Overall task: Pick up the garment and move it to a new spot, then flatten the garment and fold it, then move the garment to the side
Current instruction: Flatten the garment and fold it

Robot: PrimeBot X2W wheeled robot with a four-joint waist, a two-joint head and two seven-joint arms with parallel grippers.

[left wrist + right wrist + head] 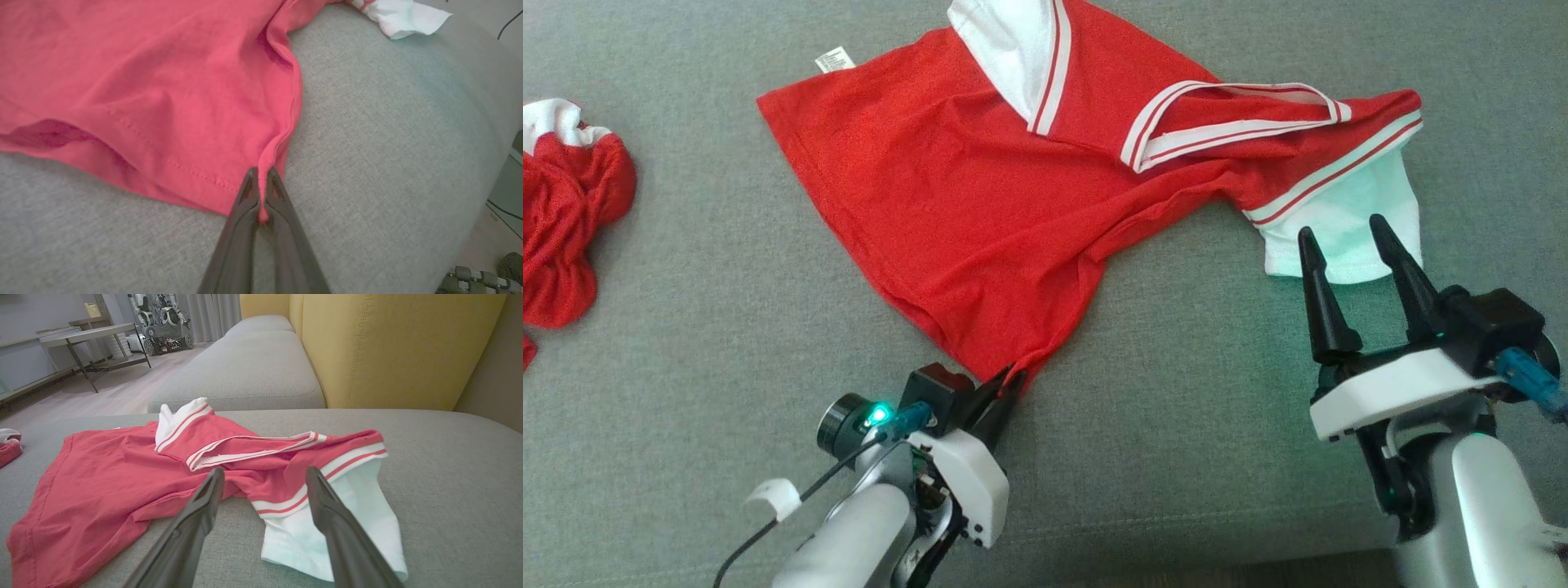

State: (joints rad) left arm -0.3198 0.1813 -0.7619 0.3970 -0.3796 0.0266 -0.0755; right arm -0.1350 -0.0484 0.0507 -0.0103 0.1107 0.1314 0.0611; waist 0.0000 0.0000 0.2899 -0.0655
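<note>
The garment [980,188] is a red shirt with white, red-striped sleeves and collar, lying crumpled on a grey sofa seat [1176,392]. My left gripper [1010,382] is shut on the shirt's near bottom corner; in the left wrist view the red hem [282,139] is pinched between the two dark fingers of that gripper [260,175]. My right gripper [1343,233] stands open just in front of the white sleeve [1347,220], fingers apart and holding nothing. From the right wrist, the shirt [114,486] spreads leftward and the sleeve [351,522] lies between the fingers of the gripper [265,473].
A second red and white garment [564,220] lies bunched at the left edge of the seat. Yellow back cushions [392,347] rise behind the sofa. Beyond it are a wooden floor, a low table [90,335] and another robot [159,318].
</note>
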